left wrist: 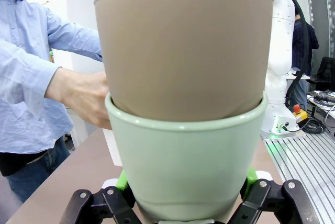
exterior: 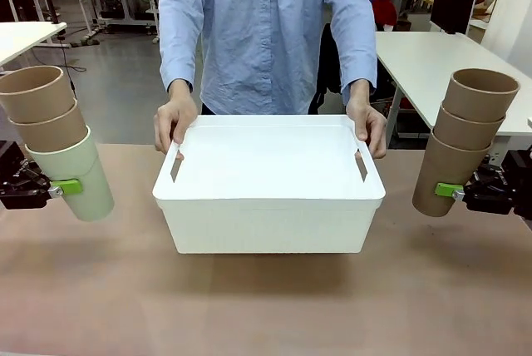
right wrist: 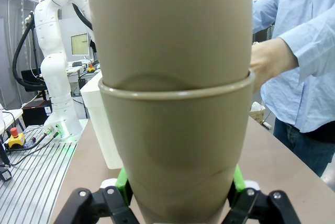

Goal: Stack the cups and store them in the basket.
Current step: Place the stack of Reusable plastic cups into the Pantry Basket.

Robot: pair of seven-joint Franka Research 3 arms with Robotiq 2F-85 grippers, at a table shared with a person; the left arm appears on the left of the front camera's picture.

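Cups (exterior: 37, 94) stood in two nested stacks of three, both tilted and held clear of the brown table (exterior: 266, 314). Our left claw (exterior: 66, 186) pinched the mint green cup (exterior: 81, 175), which carried two tan ones; our right claw (exterior: 449, 190) pinched the lowest of three tan cups (exterior: 461, 144). Between them, a person's hands (exterior: 174, 123) gripped the slot handles of the white basket (exterior: 266, 223). Desks (exterior: 440, 56) stood behind.

Smooth, plastic-like tan cups (exterior: 37, 94) nest in a smooth mint cup (exterior: 79, 177) with a soft satin sheen. The white basket (exterior: 266, 227) looks like smooth plastic, faintly glossy at its rim, on a matt brown surface (exterior: 266, 306). A person's shirt (exterior: 266, 32) is light woven cloth. The left gripper (left wrist: 187, 182) has matt black links and bright green plastic pads (left wrist: 122, 180).
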